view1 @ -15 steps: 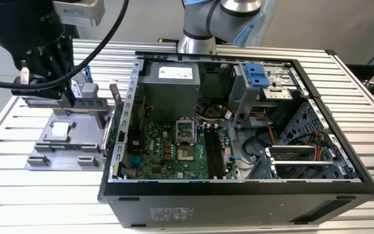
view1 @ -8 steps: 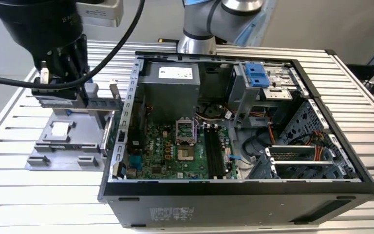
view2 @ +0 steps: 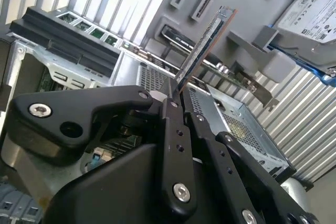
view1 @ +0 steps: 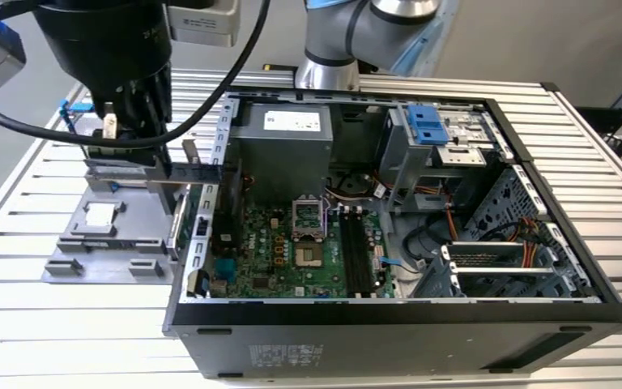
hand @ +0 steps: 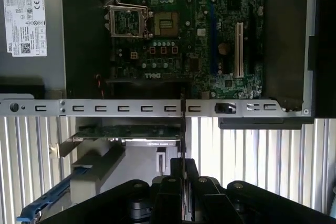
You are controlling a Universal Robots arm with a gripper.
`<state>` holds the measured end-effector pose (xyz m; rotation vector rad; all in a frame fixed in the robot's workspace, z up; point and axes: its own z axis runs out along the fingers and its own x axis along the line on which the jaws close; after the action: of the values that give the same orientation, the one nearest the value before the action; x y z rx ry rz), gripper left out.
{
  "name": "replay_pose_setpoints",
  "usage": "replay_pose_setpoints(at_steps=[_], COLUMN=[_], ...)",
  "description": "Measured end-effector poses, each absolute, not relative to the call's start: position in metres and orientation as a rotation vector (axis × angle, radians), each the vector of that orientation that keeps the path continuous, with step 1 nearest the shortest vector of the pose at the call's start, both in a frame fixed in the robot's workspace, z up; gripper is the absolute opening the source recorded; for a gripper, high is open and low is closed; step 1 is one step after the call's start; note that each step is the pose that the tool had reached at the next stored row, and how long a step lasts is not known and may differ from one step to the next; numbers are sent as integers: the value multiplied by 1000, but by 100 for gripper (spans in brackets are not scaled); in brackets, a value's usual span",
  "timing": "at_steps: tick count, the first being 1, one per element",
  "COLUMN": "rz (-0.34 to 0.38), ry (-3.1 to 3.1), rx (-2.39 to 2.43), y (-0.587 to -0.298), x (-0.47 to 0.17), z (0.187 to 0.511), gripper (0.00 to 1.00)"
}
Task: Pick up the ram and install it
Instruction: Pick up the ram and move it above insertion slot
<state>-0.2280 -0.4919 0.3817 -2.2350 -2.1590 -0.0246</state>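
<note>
My gripper (view1: 146, 144) hangs over the left wall of the open computer case (view1: 398, 312), above the gap between the case and a grey parts holder (view1: 106, 235). It is shut on the ram (view2: 205, 45), a thin dark stick that juts out from between the black fingers (view2: 173, 129). In the first wrist view the ram (hand: 182, 124) shows edge-on, crossing the case's metal rim (hand: 105, 108). In the exterior view the ram (view1: 198, 172) is a dark bar just below the gripper. The long black memory slots (view1: 356, 247) lie on the green motherboard (view1: 279, 251) inside the case.
A silver-labelled hard drive (view2: 310, 17) in a blue frame and a green expansion card (hand: 126, 131) rest on the parts holder. Inside the case are the power supply (view1: 289, 134), the processor socket (view1: 308, 217), drive cages (view1: 440, 134) and loose cables (view1: 462, 219). The table (view1: 52, 324) is ribbed metal.
</note>
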Motion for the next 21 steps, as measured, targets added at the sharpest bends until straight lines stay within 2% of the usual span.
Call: replay_pose_setpoints(at_steps=[21], rz=[-19], ry=[-2156], rx=[-2233], y=[-492], x=[-164], z=[382], gripper=[0])
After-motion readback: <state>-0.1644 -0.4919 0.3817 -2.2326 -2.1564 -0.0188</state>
